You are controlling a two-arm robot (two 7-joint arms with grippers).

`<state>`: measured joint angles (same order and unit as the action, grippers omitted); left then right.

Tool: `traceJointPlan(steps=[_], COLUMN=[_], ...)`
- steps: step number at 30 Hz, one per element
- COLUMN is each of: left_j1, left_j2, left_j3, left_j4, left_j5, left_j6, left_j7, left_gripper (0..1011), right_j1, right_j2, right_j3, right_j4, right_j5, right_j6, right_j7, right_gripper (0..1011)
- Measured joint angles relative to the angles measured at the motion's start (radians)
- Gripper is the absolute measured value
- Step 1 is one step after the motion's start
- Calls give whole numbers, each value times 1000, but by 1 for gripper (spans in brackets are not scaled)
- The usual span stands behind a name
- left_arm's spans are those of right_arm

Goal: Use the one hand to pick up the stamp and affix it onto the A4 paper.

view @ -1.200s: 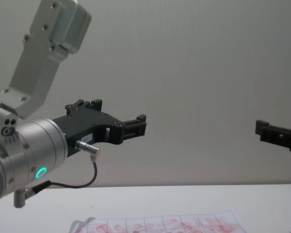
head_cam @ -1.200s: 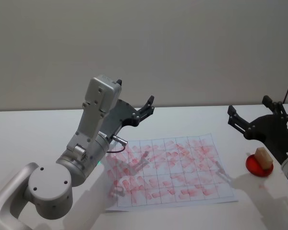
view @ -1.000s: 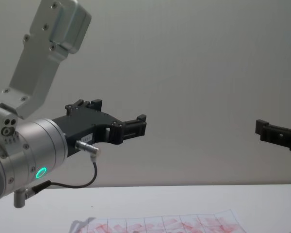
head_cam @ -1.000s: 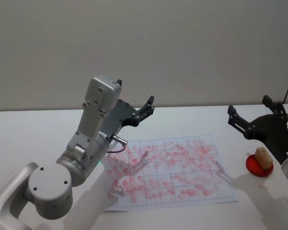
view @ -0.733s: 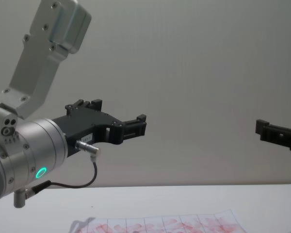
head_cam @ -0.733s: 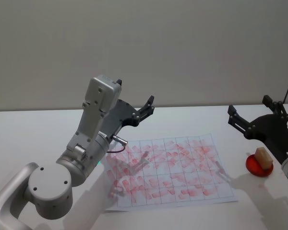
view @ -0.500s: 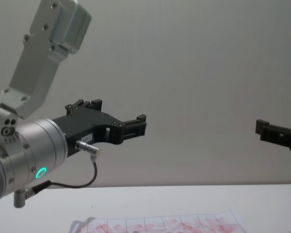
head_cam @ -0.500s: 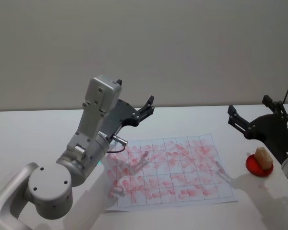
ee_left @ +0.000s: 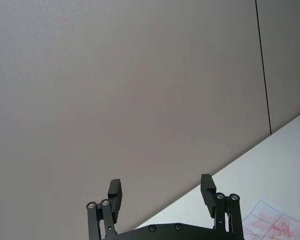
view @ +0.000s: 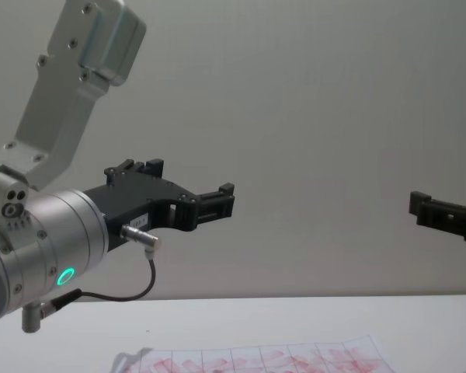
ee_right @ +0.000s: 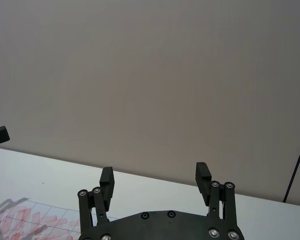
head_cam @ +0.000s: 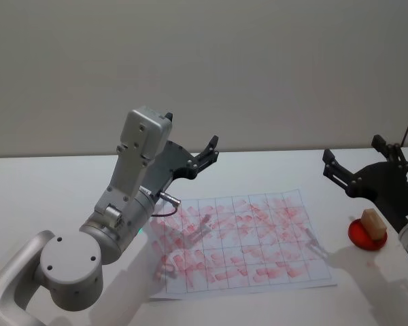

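Pick-up step is not yet starting; both arms are waiting.
The right gripper (head_cam: 351,153) is hanging released, jaws wide apart, raised near the stamp (head_cam: 372,223), which is standing on a red pad (head_cam: 357,236) right of the paper (head_cam: 245,238). The left gripper (head_cam: 208,153), also spread, is idling over the paper's far left. Next, the right one should be descending around the stamp and clenching. Nothing is differing from the earlier frame.

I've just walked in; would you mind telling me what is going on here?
Nothing is held at the moment. The left gripper and the right gripper both hang open in the air above the table. The stamp sits on a red round pad just right of the A4 paper, near the right gripper. The paper's grid already carries many red stamp marks.
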<state>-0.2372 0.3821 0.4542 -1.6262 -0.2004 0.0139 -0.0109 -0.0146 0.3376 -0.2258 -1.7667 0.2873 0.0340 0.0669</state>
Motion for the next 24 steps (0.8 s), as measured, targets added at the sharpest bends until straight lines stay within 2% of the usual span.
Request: traceJointPlan(steps=[14, 24], left_j1=[0, 0], left_j2=[0, 0], left_j3=[0, 0], left_j4=[0, 0], left_j5=[0, 0], left_j6=[0, 0], left_j7=[0, 0], left_gripper=[1001, 1001], right_j1=[-54, -108], right_j2=[16, 30], right_j3=[3, 8], right_j4=[-40, -78], right_j5=[23, 40], right_j6=[0, 51], right_j7=[-28, -84], right_gripper=[1001, 1001])
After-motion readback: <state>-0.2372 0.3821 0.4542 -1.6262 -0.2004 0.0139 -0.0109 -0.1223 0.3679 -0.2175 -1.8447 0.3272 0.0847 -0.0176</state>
